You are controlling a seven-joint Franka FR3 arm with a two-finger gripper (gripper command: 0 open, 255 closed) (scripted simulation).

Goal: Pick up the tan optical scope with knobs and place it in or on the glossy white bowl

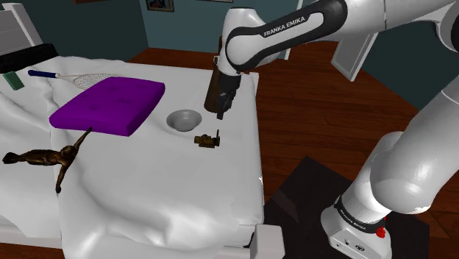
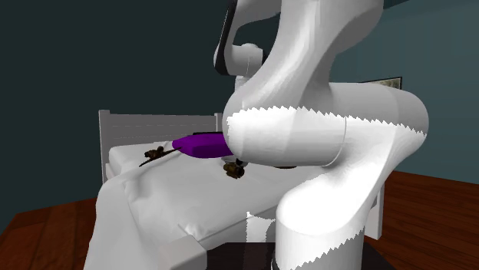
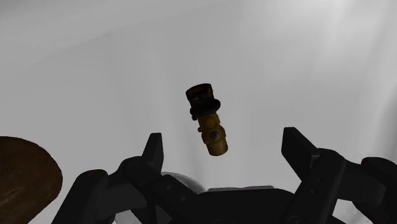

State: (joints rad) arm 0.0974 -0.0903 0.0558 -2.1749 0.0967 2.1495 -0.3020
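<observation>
We see the gripper (image 1: 219,115) hanging over the white sheet (image 1: 147,195) of a bed, pointing down, with its tips clear of the cloth. In the wrist view the gripper (image 3: 224,145) has its two black fingers (image 3: 153,151) standing wide apart with nothing between them, so it is open and carries nothing. The scope (image 3: 207,121) lies on the sheet beyond the fingertips, roughly in line with the gap between them but untouched. Its tan body with a knob is towards the gripper and its dark end is farther off. In the shoulder view the scope (image 1: 207,140) rests just nearer to us than the gripper and slightly to that view's left, lying flat and apart from everything else. The grey-white bowl (image 1: 183,119) sits upright on the sheet just left of the gripper and a little beyond the scope, near it but not touching. Farther left lies a purple cushion (image 1: 110,105), with a dark brown figure (image 1: 51,157) nearer us and a racket (image 1: 70,76) at the far side. A wooden floor (image 1: 309,96) shows to the right of the bed, and the arm's black stand (image 1: 301,193) sits at the near right.
</observation>
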